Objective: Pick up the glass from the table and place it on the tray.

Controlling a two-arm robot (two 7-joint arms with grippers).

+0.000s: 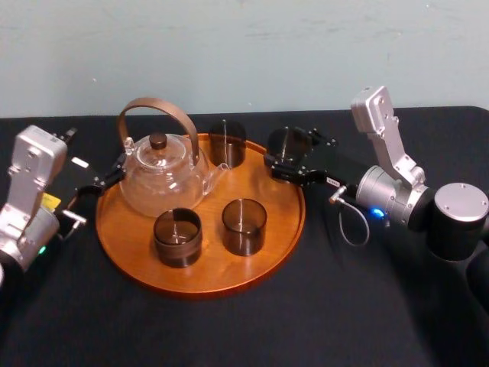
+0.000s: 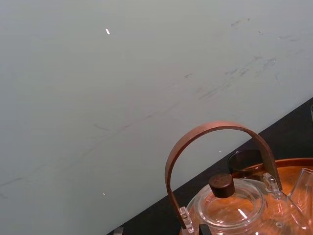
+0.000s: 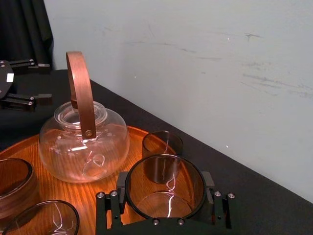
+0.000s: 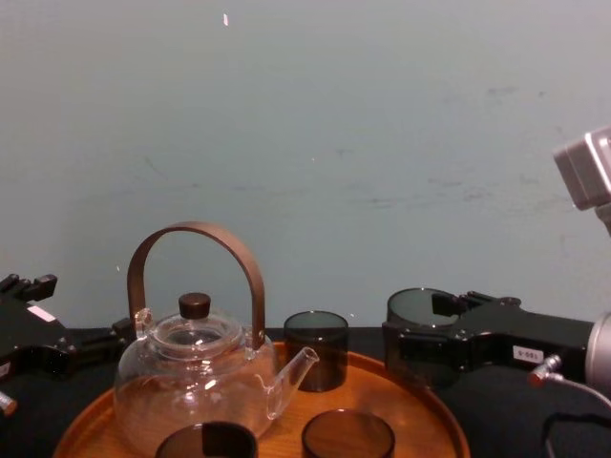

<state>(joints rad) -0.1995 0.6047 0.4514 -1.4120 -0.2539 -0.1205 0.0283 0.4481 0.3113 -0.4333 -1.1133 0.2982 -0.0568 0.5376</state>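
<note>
The table is covered nearest by a tray, with a teapot on its left half. The left gripper is parked, spread, beside the teapot. Over the tray's far right rim, the glass is pinched in the air by the right gripper.

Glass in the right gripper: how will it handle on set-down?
The glass looks smooth and straight-walled, so probably slippery in the right gripper clamped round it. Thin walls: likely light, fragile. Squat, wide base: unlikely to tip on the tray. Left gripper idles beside the teapot.
</note>
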